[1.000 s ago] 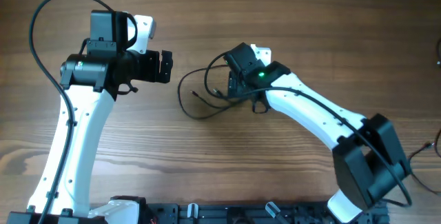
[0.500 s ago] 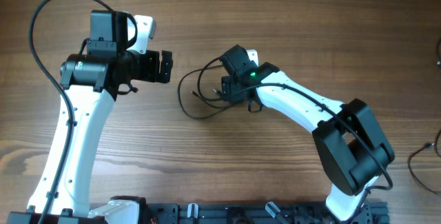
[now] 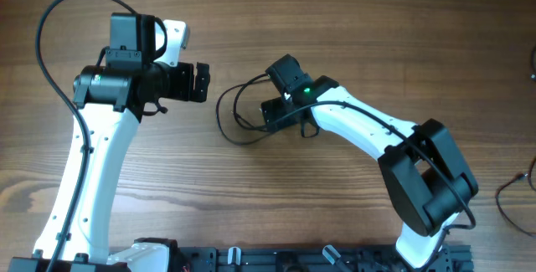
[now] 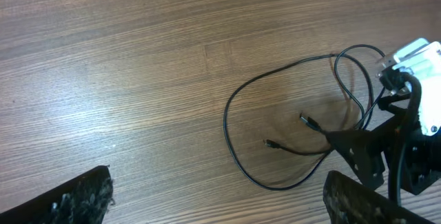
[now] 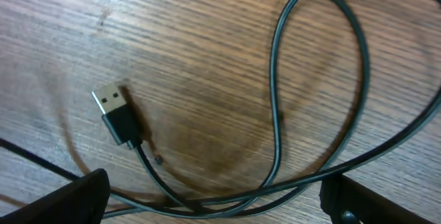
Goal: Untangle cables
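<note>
A thin black cable [image 3: 220, 120] lies in loose crossing loops on the wooden table between the two arms. In the left wrist view its loop [image 4: 229, 117] and two small plug ends [image 4: 308, 121] show. In the right wrist view a silvery USB plug [image 5: 110, 103] lies on the wood, with strands [image 5: 275, 107] crossing beyond it. My right gripper [image 3: 270, 115] is open low over the loops' right side. Several strands run between its fingers [image 5: 213, 203], which are not closed on them. My left gripper [image 3: 202, 82] is open and empty [image 4: 217, 203], left of the cable.
Another thin black cable [image 3: 512, 190] lies at the table's right edge, far from both grippers. The robot base rail [image 3: 285, 259] runs along the front edge. My right gripper also shows in the left wrist view [image 4: 368, 156].
My right arm has moved left, bringing its gripper further over the cable loops, which have shifted a little to the left. The left arm has not moved.
</note>
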Action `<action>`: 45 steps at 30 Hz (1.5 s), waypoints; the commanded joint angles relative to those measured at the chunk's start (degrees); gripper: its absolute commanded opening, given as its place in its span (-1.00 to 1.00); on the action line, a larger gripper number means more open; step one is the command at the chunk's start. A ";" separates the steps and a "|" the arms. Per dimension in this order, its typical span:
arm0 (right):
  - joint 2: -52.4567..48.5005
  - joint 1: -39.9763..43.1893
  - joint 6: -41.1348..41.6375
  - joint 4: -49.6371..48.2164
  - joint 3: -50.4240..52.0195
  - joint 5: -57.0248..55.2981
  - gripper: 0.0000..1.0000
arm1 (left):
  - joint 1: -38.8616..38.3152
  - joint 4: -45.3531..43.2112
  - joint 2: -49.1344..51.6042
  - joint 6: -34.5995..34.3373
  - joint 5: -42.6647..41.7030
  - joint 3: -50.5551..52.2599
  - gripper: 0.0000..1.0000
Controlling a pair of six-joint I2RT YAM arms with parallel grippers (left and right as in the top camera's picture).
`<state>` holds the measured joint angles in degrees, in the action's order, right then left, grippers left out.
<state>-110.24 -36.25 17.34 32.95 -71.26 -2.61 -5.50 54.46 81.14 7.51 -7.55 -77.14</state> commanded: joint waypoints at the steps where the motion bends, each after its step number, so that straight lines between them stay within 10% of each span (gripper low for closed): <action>1: -2.27 -0.22 -2.38 0.09 0.52 3.34 0.99 | 0.26 0.07 -1.01 1.09 -0.31 0.28 1.00; 15: -2.82 -0.22 -6.67 1.16 0.50 5.55 0.68 | 0.26 0.11 -1.01 1.07 -0.31 0.26 1.00; 19: -2.82 -0.22 -6.51 1.22 0.50 5.55 -0.56 | 0.26 0.26 -1.01 1.07 -0.31 0.28 1.00; 22: -2.82 -0.22 -6.01 1.16 0.50 5.53 -0.90 | 0.26 0.28 -1.01 1.09 -0.31 0.28 1.00; 30: -0.35 -0.22 -5.16 1.09 0.24 8.31 -0.91 | 0.26 0.28 -1.01 1.09 -0.31 0.28 1.00; 31: 0.22 -0.22 -5.11 1.14 0.24 8.81 -0.77 | 0.26 0.28 -1.01 1.09 -0.31 0.28 1.00; 33: 0.79 -0.22 -4.87 1.14 0.24 9.11 0.32 | 0.26 0.28 -1.01 1.09 -0.31 0.28 1.00; 34: 0.87 -0.22 -4.28 0.96 0.24 9.09 0.48 | 0.26 0.28 -1.01 1.09 -0.31 0.28 1.00; 45: 0.83 -0.22 -6.86 -4.72 0.33 3.45 0.60 | 0.26 0.31 -1.01 1.09 -0.31 0.28 1.00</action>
<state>-110.98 -36.25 11.62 29.23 -71.26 2.72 -5.50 54.70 81.14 7.53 -7.53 -77.14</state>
